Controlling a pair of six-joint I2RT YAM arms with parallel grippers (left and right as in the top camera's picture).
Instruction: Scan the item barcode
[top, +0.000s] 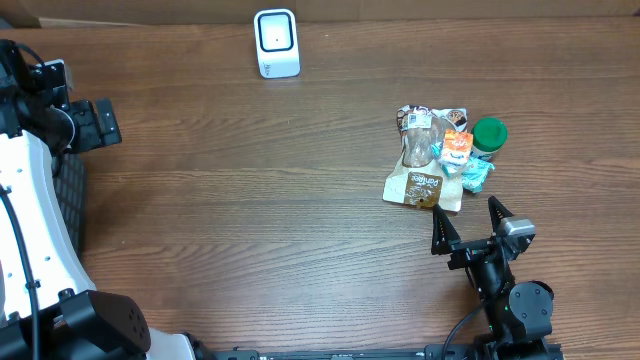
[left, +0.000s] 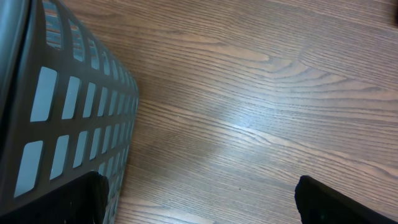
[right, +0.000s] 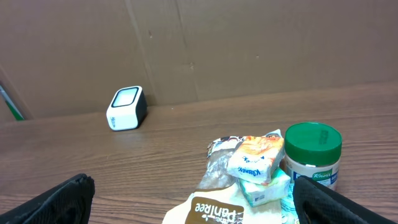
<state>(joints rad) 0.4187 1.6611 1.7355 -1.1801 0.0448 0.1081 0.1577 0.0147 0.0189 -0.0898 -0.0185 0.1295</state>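
Overhead showed the right end effector (top: 464, 210) with jaws spread wide and empty, nothing between them. The item pile sat just ahead of it: brown pouch (top: 424, 188) nearest and lying flat, tissue packs (top: 457, 147) behind that, green-lidded jar (top: 489, 135) ahead and to its right. All were touching or overlapping. The scanner (top: 277, 43) stood well ahead and off to its left, window facing back toward me. The left end effector (left: 198, 179) was also wide open and empty, parked over bare counter (left: 261, 93) with a slotted basket (left: 56, 93) just to its left. Risks as I read them: with the jaws that wide and the pile that tight, a closing grasp could catch two items or knock the jar over. The pouch lay flat on the counter, so fingers might skid over it rather than get under. Soft packaging could slip or fold during the carry. No barcode was visible in any view, so the wrong face might get presented to the scanner and the read would fail.
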